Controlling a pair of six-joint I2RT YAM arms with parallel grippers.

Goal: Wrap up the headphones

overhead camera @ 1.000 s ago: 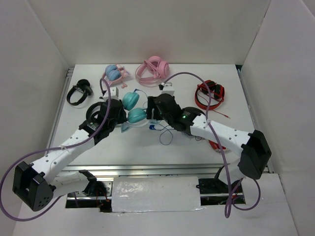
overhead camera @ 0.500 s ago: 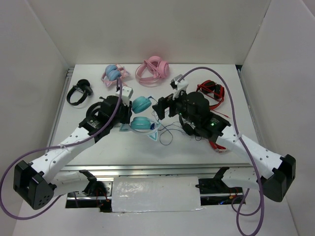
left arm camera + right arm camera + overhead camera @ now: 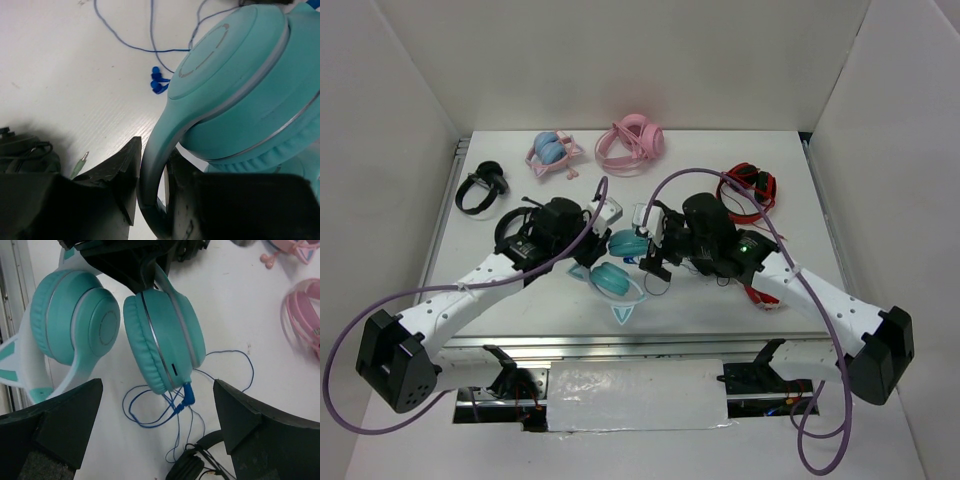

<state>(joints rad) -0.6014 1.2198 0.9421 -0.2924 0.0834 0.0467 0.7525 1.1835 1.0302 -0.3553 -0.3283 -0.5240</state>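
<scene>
teal headphones (image 3: 610,278) sit nearer the front edge of the table (image 3: 700,310) than they did a second ago, when they lay further back between the two wrists. they have also turned, so the pale headband with its cat ears now points toward the arm bases.

the left gripper (image 3: 592,245) did the dragging. its wrist view shows the left gripper (image 3: 152,175) clenched on the slim teal yoke of one ear cup, the headphones (image 3: 235,75) filling the frame above it.

the right arm had swung back half a second ago and has now come in again. the right gripper (image 3: 648,250) hangs just beside the far cup. in its own camera the right gripper (image 3: 157,385) is released, fingers spread wide with nothing between them, looking down on the headphones (image 3: 165,335).

the thin blue cable (image 3: 182,402) runs from its plug at the bottom of that cup and spills in loose loops over the table. none of it is wound around the band or the cups.

so the wrapping itself has hardly begun. the shift reads as set-up: the left arm pins the set while the free right claw is placed by the far cup. the next move probably calls for closing the right gripper on that cup to take the set from the left, and such a round shape could slip from the fingers.

pink headphones (image 3: 630,140) and red headphones (image 3: 745,190) lie well apart, untouched.
</scene>
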